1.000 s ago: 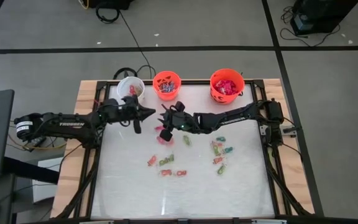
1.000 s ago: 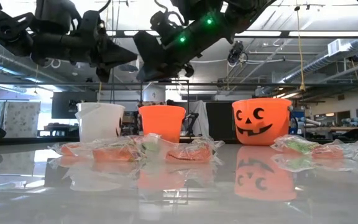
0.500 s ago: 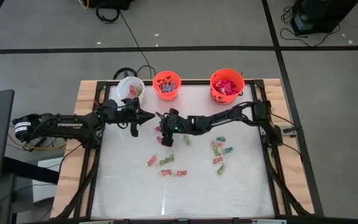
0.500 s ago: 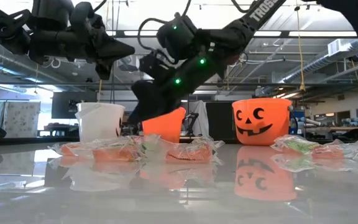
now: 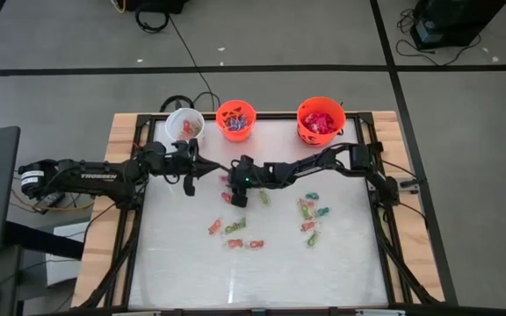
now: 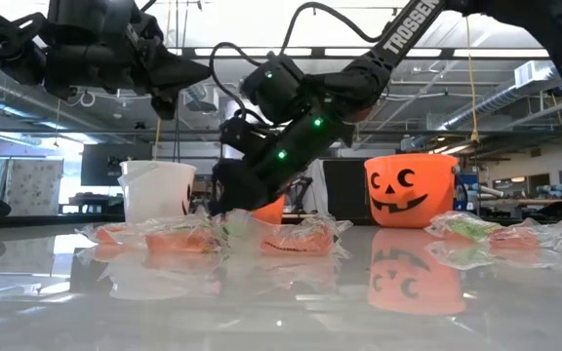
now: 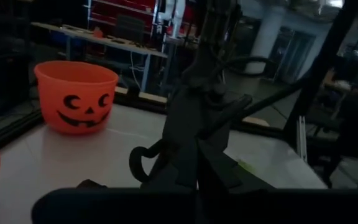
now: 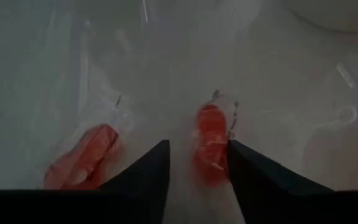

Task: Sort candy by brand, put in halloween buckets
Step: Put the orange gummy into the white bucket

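My right gripper (image 5: pixel 234 193) hangs low over the table's middle, slanting down, open. A red wrapped candy (image 8: pixel 210 146) lies on the table between its two fingers, close to one of them; a second red candy (image 8: pixel 86 163) lies just outside the other finger. In the low view the gripper (image 6: pixel 219 205) reaches down among the wrappers. My left gripper (image 5: pixel 206 164) floats level above the table, near the white bucket (image 5: pixel 184 125), shut with nothing in it. The small orange bucket (image 5: pixel 235 119) and the larger orange bucket (image 5: pixel 321 118) stand along the far edge, each with candy inside. My right gripper comes at the red candy from above, slanting down, with one finger on each side of it. The candy (image 8: pixel 211 155) lies flat on the table right beside one finger (image 8: pixel 247 174); I cannot tell whether that finger touches it.
Several more wrapped candies lie scattered on the table: a pair toward the near left (image 5: pixel 225 228), two more nearer still (image 5: pixel 246 244), a green and orange cluster to the right (image 5: pixel 313 215). A wooden frame (image 5: pixel 117 175) borders the table. The near half holds free room.
My right gripper has come down from well above the table to just over it, moving slightly toward the left edge and tipping further downward, and now stands around the red candy. The candies and buckets have stayed in place.
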Available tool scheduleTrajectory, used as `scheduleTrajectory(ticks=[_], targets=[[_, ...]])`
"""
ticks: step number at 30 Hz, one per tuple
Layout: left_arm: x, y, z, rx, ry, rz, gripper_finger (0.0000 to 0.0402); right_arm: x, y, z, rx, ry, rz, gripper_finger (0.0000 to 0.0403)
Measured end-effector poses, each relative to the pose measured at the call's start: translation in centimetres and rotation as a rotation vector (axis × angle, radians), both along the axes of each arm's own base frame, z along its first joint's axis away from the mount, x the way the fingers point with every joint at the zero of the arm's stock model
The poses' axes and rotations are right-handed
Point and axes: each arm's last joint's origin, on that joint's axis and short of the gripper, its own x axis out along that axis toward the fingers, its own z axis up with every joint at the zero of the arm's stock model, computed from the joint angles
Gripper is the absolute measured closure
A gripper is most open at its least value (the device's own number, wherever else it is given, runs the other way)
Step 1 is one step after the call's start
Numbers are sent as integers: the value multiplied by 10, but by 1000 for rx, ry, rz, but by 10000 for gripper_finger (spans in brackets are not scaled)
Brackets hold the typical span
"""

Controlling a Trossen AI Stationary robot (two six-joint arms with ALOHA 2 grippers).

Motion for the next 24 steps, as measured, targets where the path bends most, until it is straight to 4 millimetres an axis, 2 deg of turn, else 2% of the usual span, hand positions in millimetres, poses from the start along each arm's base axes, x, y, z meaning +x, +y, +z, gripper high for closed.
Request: scheduleTrajectory(ticks=[4, 10, 17, 21, 24], targets=[[0, 0, 2, -16, -23, 13, 390, -1, -7, 0, 7, -3, -20, 283], [-1, 0, 5, -39, -39, 13, 390, 1, -7, 3, 27, -44, -41, 386], [-8, 2, 12, -43, -80, 19, 390, 5, 0, 9, 22, -104, -55, 396], [-18, -6, 25, 34, -154, -7, 392, 10, 13, 38, -12, -245, -16, 396], [-27, -9, 33, 60, -184, -9, 393, 17, 12, 62, -6, -303, 11, 398]])
